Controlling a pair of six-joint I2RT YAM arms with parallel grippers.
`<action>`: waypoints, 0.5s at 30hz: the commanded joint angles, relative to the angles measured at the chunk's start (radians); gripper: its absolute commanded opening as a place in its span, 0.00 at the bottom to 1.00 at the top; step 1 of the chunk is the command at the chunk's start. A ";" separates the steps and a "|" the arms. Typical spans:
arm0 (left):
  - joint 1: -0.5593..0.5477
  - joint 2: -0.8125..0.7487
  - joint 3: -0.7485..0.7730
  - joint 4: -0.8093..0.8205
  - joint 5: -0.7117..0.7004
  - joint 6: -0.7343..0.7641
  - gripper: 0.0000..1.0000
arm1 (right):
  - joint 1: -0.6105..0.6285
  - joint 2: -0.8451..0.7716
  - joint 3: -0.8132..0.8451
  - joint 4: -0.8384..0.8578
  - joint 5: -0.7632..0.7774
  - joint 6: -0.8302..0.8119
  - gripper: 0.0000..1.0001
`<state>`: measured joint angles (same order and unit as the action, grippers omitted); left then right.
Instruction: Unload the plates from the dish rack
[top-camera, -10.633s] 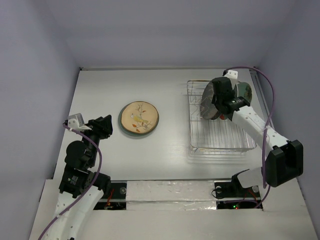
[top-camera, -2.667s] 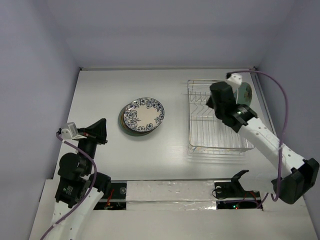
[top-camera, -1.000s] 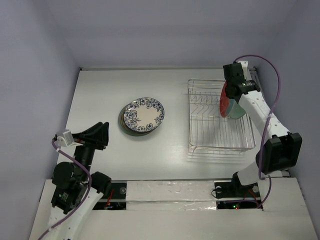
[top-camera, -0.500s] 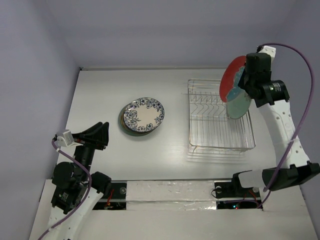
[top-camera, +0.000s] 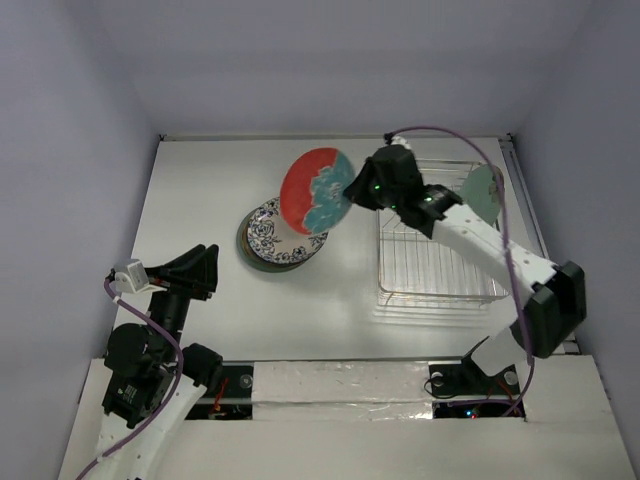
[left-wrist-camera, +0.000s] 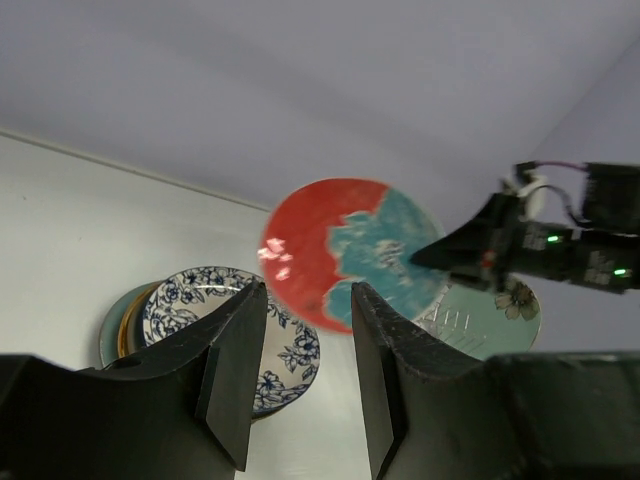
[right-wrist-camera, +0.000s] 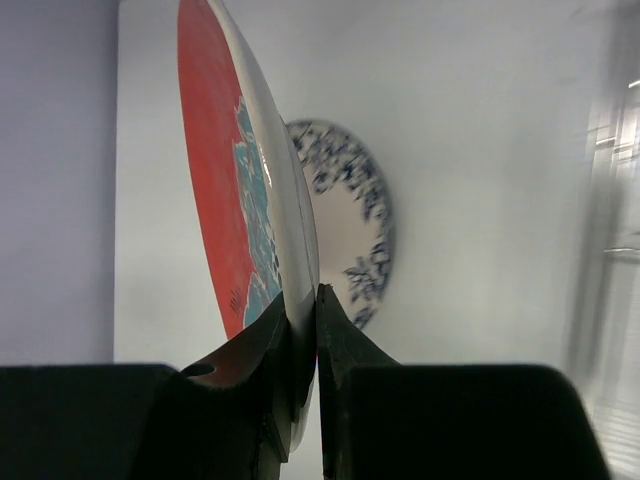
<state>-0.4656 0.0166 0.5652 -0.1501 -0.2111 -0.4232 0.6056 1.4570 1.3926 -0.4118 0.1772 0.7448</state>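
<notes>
I see the plate stack on the table, left of the dish rack; a lone plate stands at its far right, a held plate tilts above the stack.

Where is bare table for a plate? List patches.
Free: white table between blue floral plate stack, silver wire dish rack and near edge; also along the back wall. Crowded: over the stack, where the red and teal round plate hangs.
</notes>
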 joint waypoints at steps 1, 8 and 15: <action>-0.010 -0.026 0.007 0.029 0.004 -0.003 0.36 | 0.066 0.069 0.046 0.399 -0.082 0.183 0.00; -0.010 -0.026 0.006 0.027 0.004 -0.006 0.36 | 0.141 0.270 0.048 0.547 -0.119 0.287 0.00; -0.010 -0.026 0.005 0.029 0.004 -0.006 0.36 | 0.151 0.347 0.008 0.600 -0.128 0.327 0.00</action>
<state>-0.4656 0.0162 0.5652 -0.1551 -0.2108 -0.4255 0.7563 1.8469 1.3739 -0.0902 0.0692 0.9909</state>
